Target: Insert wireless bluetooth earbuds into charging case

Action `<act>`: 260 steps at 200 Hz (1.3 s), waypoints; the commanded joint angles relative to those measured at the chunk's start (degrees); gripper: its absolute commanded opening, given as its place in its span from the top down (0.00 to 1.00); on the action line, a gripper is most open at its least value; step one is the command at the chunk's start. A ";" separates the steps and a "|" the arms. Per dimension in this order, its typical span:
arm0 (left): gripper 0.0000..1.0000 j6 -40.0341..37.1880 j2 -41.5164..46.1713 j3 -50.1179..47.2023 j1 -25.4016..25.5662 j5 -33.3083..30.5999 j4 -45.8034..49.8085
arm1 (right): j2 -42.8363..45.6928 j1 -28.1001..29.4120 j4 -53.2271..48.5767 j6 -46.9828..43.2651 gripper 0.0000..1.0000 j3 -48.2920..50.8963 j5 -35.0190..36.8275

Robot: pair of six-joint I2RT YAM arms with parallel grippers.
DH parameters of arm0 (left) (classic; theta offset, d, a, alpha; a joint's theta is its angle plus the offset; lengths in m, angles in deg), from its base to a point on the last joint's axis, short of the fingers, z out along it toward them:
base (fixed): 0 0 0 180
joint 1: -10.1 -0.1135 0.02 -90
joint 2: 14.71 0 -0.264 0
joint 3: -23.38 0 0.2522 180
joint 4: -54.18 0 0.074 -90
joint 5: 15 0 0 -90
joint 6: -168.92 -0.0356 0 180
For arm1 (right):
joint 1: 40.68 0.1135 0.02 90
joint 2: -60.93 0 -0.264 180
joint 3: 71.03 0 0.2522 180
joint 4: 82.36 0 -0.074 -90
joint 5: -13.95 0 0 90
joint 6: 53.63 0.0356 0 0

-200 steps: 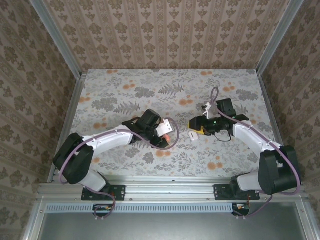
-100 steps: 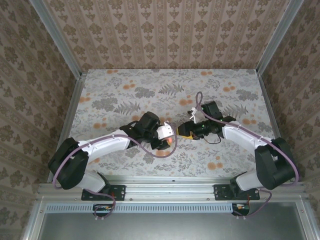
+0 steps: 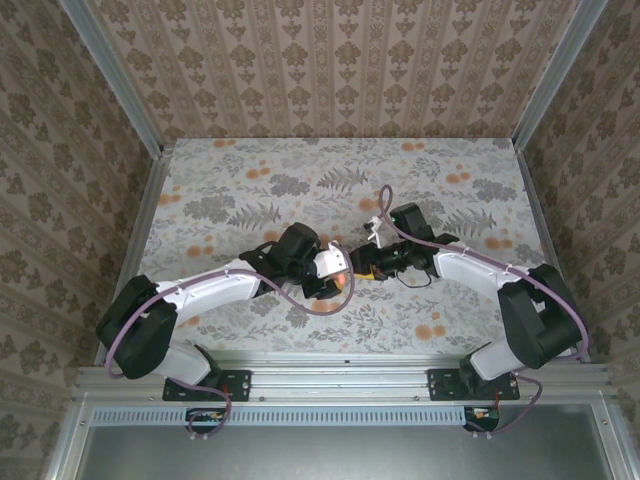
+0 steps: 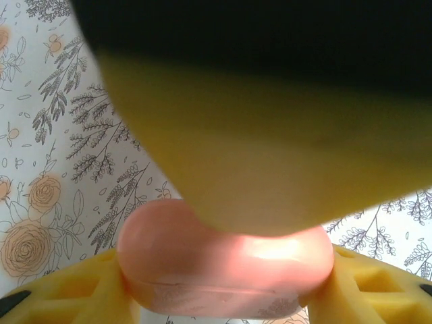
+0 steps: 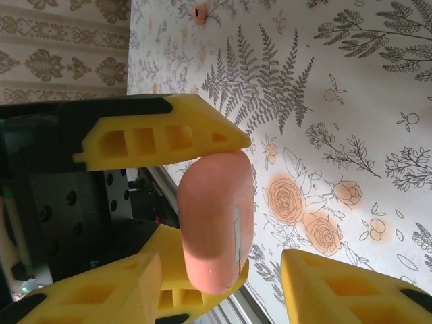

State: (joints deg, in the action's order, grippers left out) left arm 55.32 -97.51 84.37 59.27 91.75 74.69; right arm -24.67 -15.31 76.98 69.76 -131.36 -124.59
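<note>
At mid-table (image 3: 250,170): two grippers tip to tip at the pink case.

Left gripper (image 3: 337,270) clamped on pink case (image 5: 214,223), one yellow finger against each short end. Right gripper (image 5: 221,262) half open, fingers either side of the case's near end, gap visible on both sides. Left wrist view: one right finger sits just over the top of the case; cannot tell if it touches. The case lid is down. One coral earbud (image 5: 198,12) lies on the flowered table surface, well apart from the case and both grippers.
</note>
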 commanded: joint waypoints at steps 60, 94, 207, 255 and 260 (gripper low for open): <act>0.61 3.55 1.15 0.74 0.49 1.59 -1.73 | -2.31 1.79 3.34 1.42 0.55 -0.89 -1.91; 0.61 4.08 1.53 0.98 0.40 1.53 -1.54 | -2.73 2.14 3.64 1.42 0.56 -1.16 -2.16; 0.44 5.16 2.67 0.74 0.15 0.79 -1.10 | 0.67 3.11 2.33 -3.59 0.75 -0.48 -0.36; 0.31 6.18 7.59 -0.95 -2.53 7.02 -1.04 | 7.73 2.94 -0.56 -11.58 0.75 1.94 4.12; 0.32 5.96 8.13 -0.91 -2.88 7.96 -0.53 | 8.66 2.87 -1.38 -13.18 0.75 2.09 4.67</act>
State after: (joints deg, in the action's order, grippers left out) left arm 60.35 -92.90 84.30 57.98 94.38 74.27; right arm -20.93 -12.52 79.65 64.73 -130.77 -123.01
